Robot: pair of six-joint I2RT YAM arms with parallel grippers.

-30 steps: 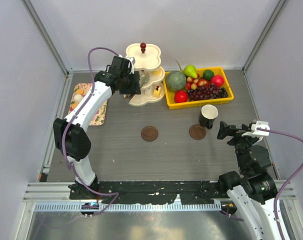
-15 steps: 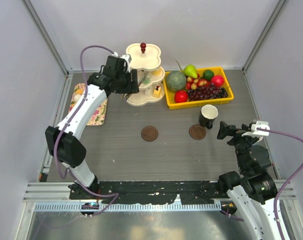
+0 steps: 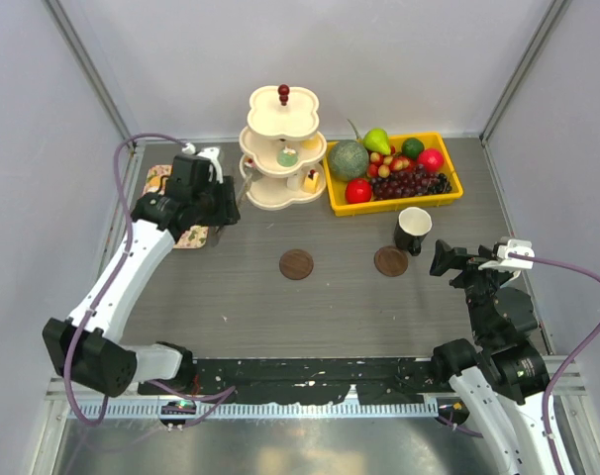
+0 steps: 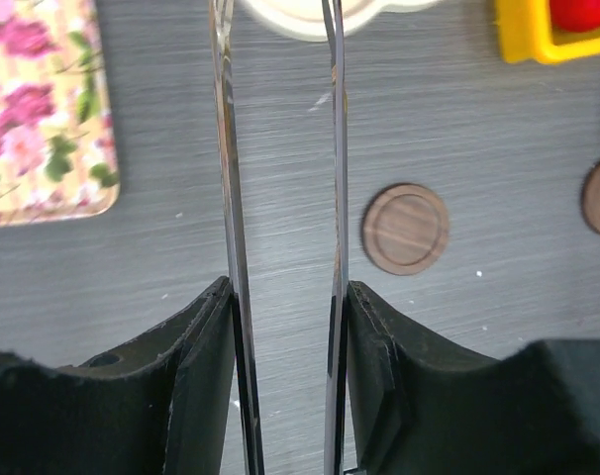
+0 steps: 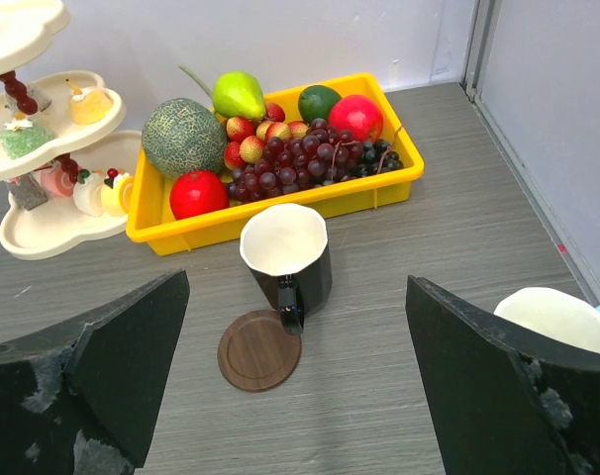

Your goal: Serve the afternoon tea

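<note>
1. At the far left of the table [image 3: 330,307], the left gripper [image 3: 219,203] is clamped on a pair of metal tongs [image 4: 228,198]. The thin blades stand a narrow gap apart with nothing between them, though their tips run out of the wrist view.
2. The tongs hang between the flowered tray [image 3: 194,236] and the three-tier stand [image 3: 283,148]. I judge the step in hand is fetching another sweet for the stand.
3. To do it well, straddle one piece and squeeze only enough to hold it. Lift straight up, then approach a tier from its open side, clear of the rim and centre post.
4. The flowered tray holds an orange tart [image 3: 158,181] and a pale piece beside it. The arm hides the rest.
5. On the stand, a green piece [image 3: 287,156] sits on the middle tier and a yellow cake wedge [image 3: 310,181] on the bottom tier.
6. The yellow tray [image 3: 449,193] holds a melon, a pear, grapes and red fruit.
7. The right gripper [image 3: 444,259] is spread wide and empty, facing the black mug [image 3: 413,230]. That mug stands at the far edge of the right coaster [image 3: 390,261], not centred on it.
8. The white mug [image 5: 557,317] sits at the right edge of the right wrist view.
</note>
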